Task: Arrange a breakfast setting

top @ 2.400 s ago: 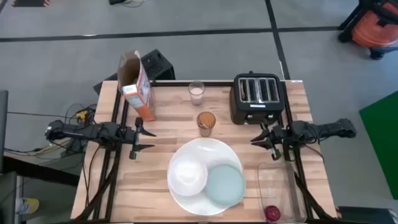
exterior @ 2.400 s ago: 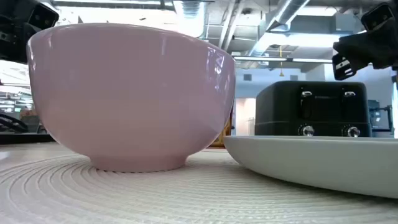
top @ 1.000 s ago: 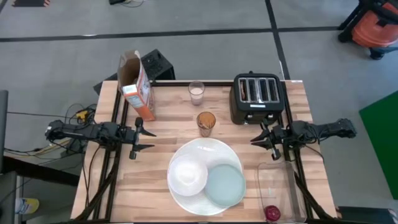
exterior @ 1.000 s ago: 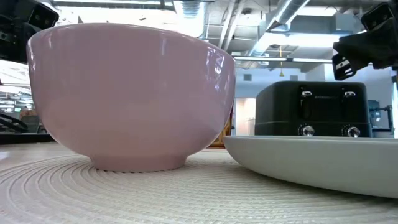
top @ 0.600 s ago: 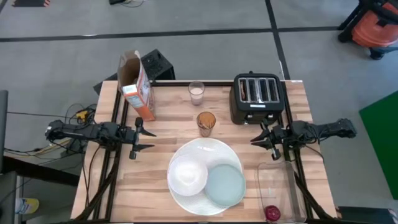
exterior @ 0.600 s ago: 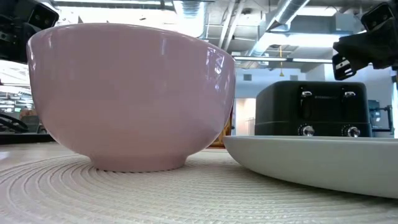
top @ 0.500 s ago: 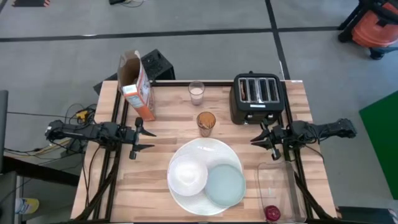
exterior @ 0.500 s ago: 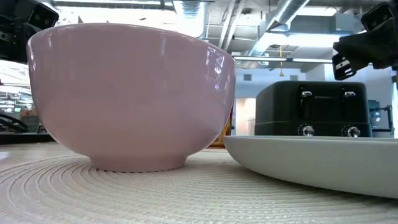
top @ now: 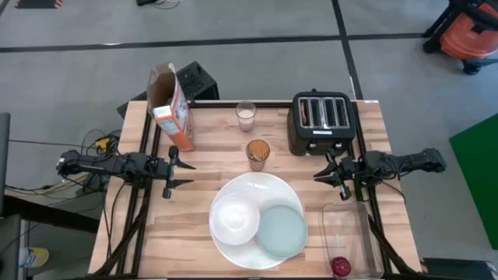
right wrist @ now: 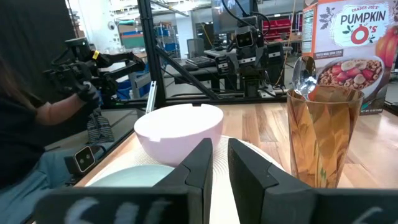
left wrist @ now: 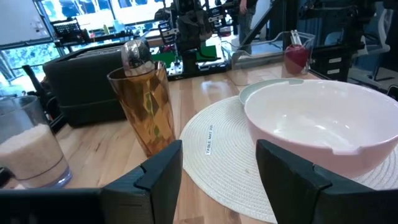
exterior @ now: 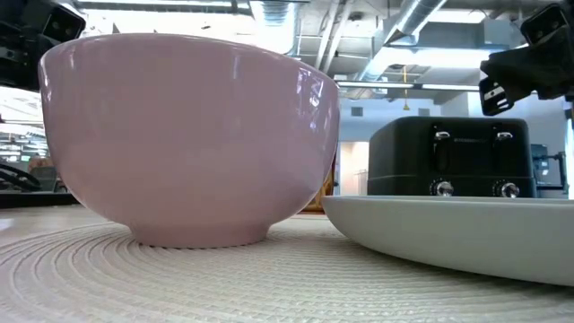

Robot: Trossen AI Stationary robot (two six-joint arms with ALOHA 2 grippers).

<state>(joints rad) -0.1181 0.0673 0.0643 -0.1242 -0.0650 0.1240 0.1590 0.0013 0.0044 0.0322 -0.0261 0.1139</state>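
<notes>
**Setting barely begun, both arms parked at the tabletop's sides**

Progress looks early. In the high view the large white table mat sits at lower centre, with the pale pink bowl on its left half and the pale green small plate on its right half, as if stacked rather than laid out. Just above stands the amber glass; the left wrist view shows the spoon standing in it. The milk glass is higher, the orange-white cereal box upper left, the black toaster upper right. The red fruit lies in a clear container at lower right. No toast shows. By my judgement, nearly everything is left to place.

The left end effector hovers at centre left with fingers spread, holding nothing. The right end effector hovers at centre right below the toaster, fingers near together around nothing.

Open wood lies at lower left and between box and mat. The container is near the right edge, the fruit near the lower edge.
</notes>
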